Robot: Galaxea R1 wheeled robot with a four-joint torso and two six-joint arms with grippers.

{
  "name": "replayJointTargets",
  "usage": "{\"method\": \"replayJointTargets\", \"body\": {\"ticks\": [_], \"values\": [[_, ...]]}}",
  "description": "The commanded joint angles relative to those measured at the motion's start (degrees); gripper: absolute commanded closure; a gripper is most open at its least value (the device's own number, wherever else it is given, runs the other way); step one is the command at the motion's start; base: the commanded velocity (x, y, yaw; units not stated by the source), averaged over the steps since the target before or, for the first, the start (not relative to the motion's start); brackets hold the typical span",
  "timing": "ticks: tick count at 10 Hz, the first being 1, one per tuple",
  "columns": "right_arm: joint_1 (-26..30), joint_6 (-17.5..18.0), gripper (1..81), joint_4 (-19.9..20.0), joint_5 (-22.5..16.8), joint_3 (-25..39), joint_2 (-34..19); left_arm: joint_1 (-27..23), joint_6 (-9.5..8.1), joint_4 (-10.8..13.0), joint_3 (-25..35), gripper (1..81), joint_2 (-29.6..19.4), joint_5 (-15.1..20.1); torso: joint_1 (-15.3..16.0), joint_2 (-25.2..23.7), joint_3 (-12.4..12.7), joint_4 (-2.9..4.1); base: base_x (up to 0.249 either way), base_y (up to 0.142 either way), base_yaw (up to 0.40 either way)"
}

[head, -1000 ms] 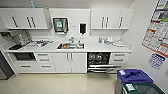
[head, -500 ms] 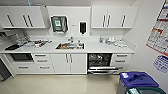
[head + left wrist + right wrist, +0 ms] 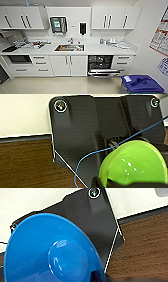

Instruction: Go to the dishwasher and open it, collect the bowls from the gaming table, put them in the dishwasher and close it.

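Note:
The dishwasher [image 3: 103, 62] stands open under the white counter, right of the sink. Its dark inside with wire racks shows, and its door [image 3: 103, 73] is folded down toward the floor. In the left wrist view a shiny green bowl [image 3: 135, 161] sits against the wrist plate, and my left gripper [image 3: 105, 182] is shut on its rim. The right wrist view has a blue bowl [image 3: 50, 250] tilted on edge, with my right gripper [image 3: 98, 276] shut on it. The gaming table is out of view.
A bin with a blue lid [image 3: 142, 85] stands at the near right, close to the dishwasher door. The counter [image 3: 100, 51] holds a sink [image 3: 69, 47] and scattered dishes. A wall with posters [image 3: 160, 40] closes the right side. Beige floor [image 3: 62, 86] lies before the cabinets.
The whole head view has shifted a little, so the camera has moved. The blue-lidded bin sits lower and further right in the picture. The dishwasher stays open.

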Motion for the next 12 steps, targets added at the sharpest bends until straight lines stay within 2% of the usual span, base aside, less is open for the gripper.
{"method": "replayJointTargets", "body": {"ticks": [1,12], "values": [[1.83,-0.05,81.1,-0.13,-3.54,0.09,-0.88,-2.18,0.26,-0.04,-0.01,81.1,-0.62,3.75,0.0,0.0,-0.02,0.0,0.16,0.0,0.0],[1.75,0.04,81.1,-0.13,-3.54,0.36,-0.88,-2.17,0.26,-0.04,0.08,81.1,-0.8,3.75,0.02,0.0,-0.02,0.0,0.163,0.0,0.0]]}}
